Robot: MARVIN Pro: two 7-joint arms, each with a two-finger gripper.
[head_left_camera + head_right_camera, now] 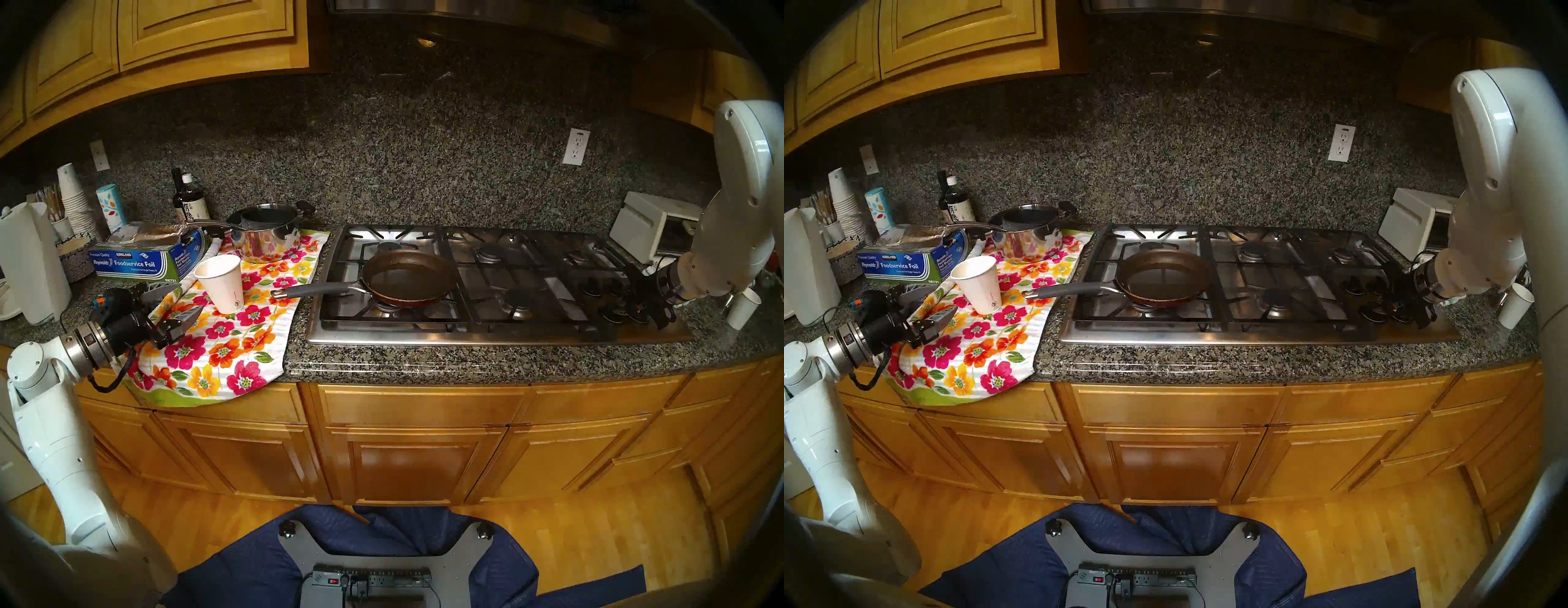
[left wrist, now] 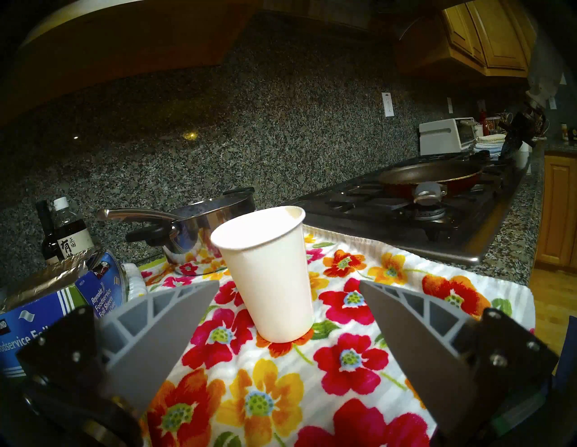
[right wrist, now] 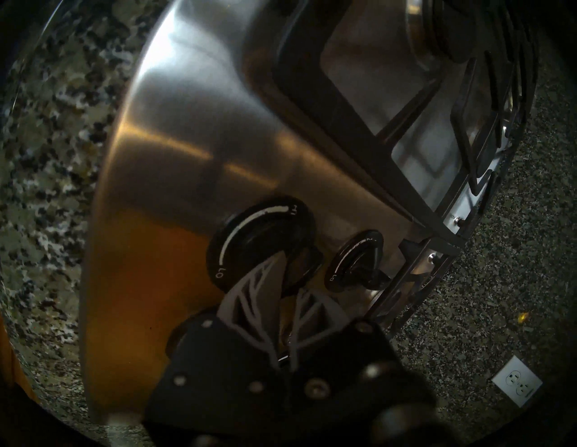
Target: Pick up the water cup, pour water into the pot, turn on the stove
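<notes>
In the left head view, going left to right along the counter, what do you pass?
white plastic pitcher → foil box → water cup → pan → knobs → right gripper → small white cup

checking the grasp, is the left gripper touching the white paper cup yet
Apart. In the left wrist view the left gripper is open and the cup stands beyond both fingertips, flowered towel showing between.
</notes>
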